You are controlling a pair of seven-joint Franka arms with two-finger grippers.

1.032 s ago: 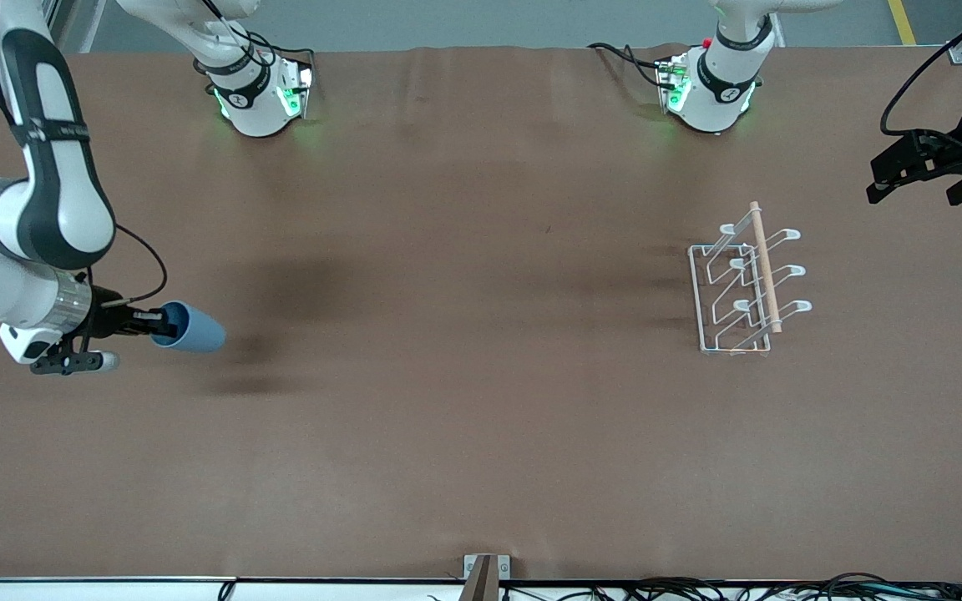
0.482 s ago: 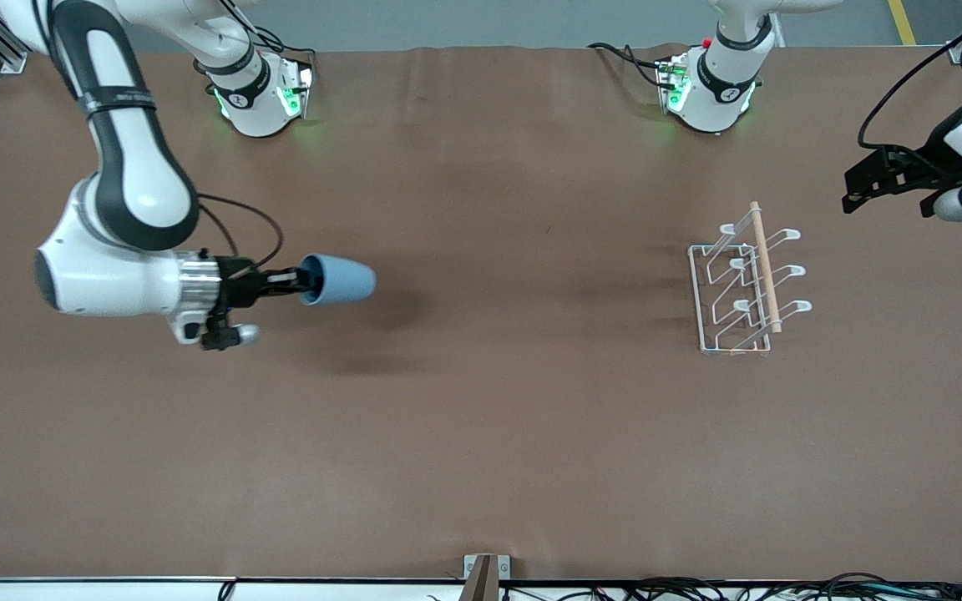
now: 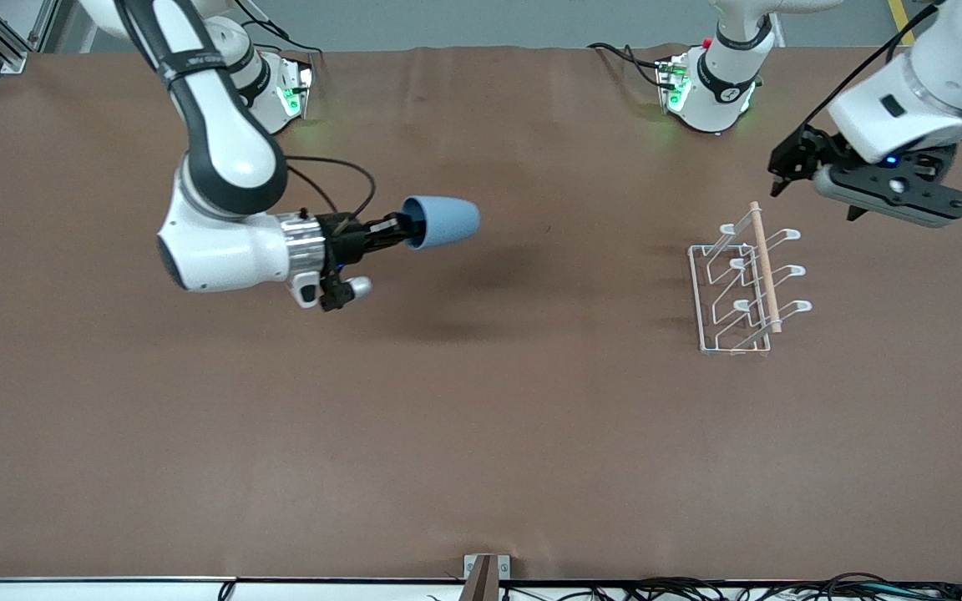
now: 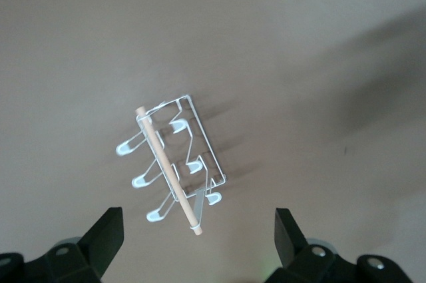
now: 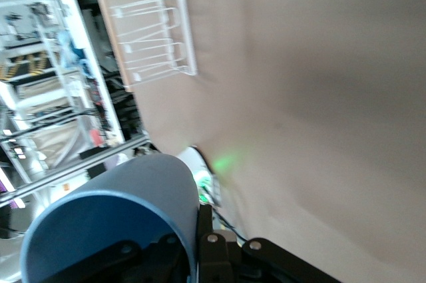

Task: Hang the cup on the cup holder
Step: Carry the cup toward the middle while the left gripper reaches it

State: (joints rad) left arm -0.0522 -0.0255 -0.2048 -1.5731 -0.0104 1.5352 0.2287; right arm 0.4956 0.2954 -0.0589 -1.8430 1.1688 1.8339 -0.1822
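While the right gripper (image 3: 396,227) pinches the rim of the small light-blue plastic cup (image 3: 443,222) and carries it sideways in the air, the cup is well apart from the white wire cup holder with wooden rod (image 3: 744,284), toward the right arm's end of the brown table (image 3: 481,434). I judge the rim grip can slip, or the cup can knock the light holder and shift it. The left gripper (image 4: 200,243), fingers spread and empty, hovers over the holder, so the arms may meet there. Around the holder the table is bare.
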